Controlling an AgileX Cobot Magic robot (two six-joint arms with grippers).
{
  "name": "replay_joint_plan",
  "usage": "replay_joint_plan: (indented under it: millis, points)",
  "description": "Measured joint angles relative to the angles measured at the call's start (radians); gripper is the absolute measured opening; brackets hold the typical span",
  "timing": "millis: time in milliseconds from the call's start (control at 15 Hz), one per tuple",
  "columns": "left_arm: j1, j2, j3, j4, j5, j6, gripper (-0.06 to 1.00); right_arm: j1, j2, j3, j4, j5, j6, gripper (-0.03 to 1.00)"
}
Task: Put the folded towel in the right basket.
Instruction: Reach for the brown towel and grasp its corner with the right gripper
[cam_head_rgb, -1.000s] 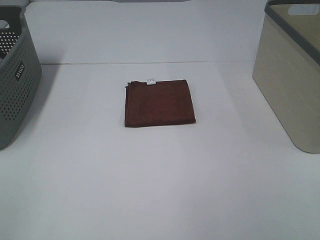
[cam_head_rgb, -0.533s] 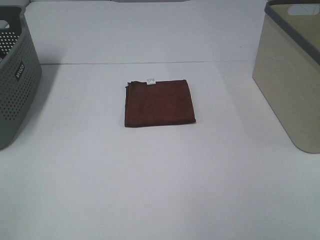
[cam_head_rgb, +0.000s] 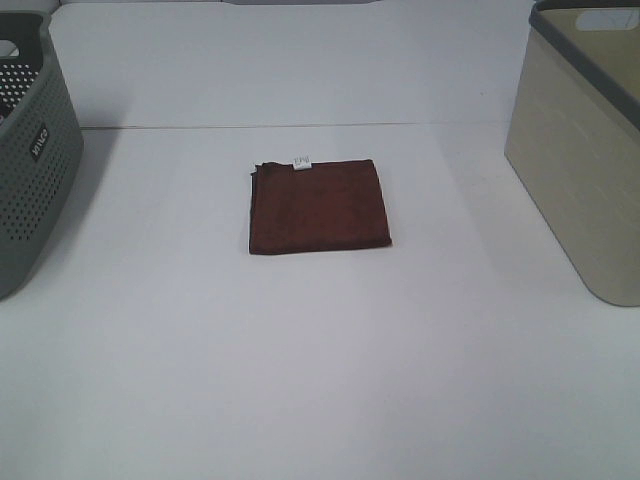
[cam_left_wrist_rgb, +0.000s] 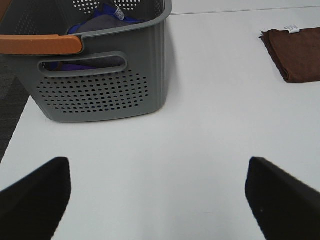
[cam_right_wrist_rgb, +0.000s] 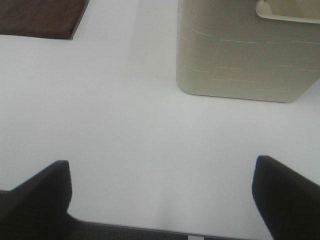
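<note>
The folded towel lies flat in the middle of the white table, dark reddish-brown, with its small white tag on the far edge. It also shows in the left wrist view and in the right wrist view. The right basket, beige with a dark grey rim, stands at the table's right side; the right wrist view shows its wall. My left gripper and right gripper are both open, empty, and far from the towel near the table's front. Neither shows in the high view.
A grey-green perforated basket stands at the table's left edge; in the left wrist view it holds purple and grey cloth and has an orange handle. The table's front edge shows in the right wrist view.
</note>
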Motion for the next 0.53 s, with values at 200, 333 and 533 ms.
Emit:
replay_joint_plan:
  millis: [200, 333, 533]
  points:
    - [0.000, 0.000, 0.000, 0.000, 0.000, 0.000, 0.88, 0.000, 0.000, 0.000, 0.000, -0.002, 0.000, 0.94]
    - [0.000, 0.000, 0.000, 0.000, 0.000, 0.000, 0.88, 0.000, 0.014, -0.010, 0.000, -0.035, 0.000, 0.94]
    - [0.000, 0.000, 0.000, 0.000, 0.000, 0.000, 0.88, 0.000, 0.194, -0.064, 0.035, -0.105, -0.001, 0.93]
